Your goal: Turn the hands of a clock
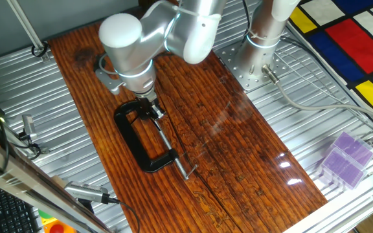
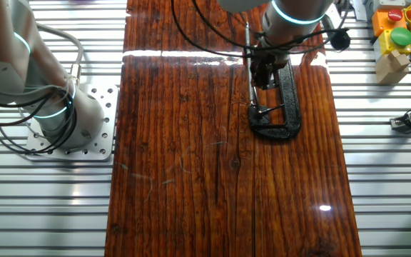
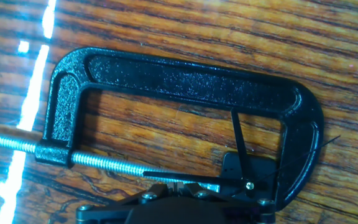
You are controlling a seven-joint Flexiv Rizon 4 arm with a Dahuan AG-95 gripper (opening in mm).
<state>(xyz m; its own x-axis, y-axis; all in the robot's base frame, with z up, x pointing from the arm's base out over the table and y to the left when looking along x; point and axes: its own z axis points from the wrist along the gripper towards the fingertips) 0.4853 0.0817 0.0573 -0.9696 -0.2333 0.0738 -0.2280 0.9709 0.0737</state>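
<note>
Lying on the table (image 1: pixel 251 149): one C-clamp (image 1: pixel 136 139), one clock movement with three hands (image 3: pixel 238 155) — end effector (image 1: pixel 151 109) state unclear.

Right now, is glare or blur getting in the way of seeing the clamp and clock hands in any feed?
Hand view: sharp on the C-clamp and clock hands; a bright glare streak crosses the wood at left. One fixed view: the gripper is in view, with soft reflections on the table. The other fixed view: a glare band across the wood, meeting the clamp.
</note>
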